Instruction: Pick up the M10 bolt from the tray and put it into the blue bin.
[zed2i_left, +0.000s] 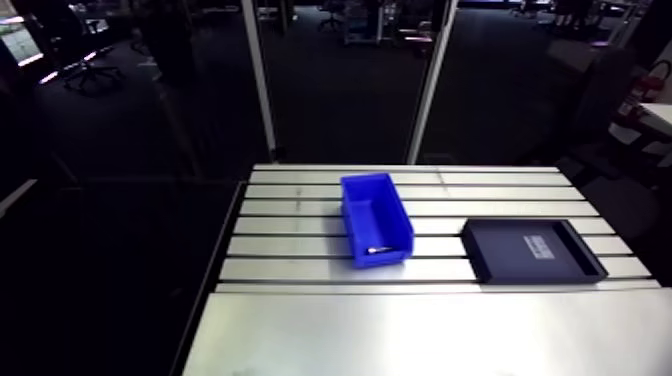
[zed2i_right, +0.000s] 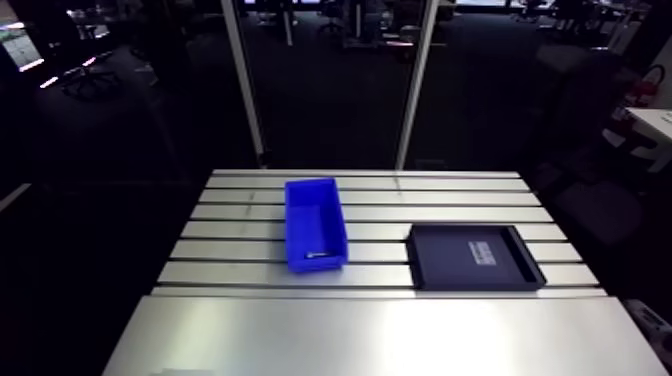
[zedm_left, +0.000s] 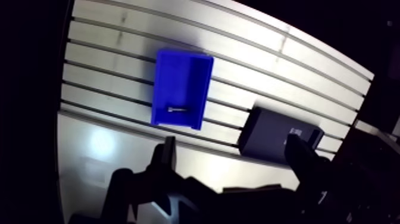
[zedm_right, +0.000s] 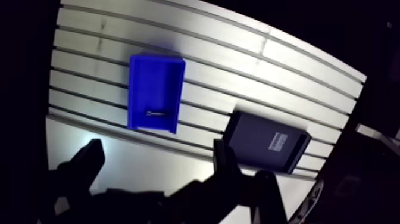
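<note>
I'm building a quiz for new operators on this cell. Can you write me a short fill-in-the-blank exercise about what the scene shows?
1. The bolt lies inside the ___ bin.
2. The ___ tray beside it holds no bolt.
3. The end effector is ___, with nothing between its fingers.

Missing words: blue; black; open.
</note>
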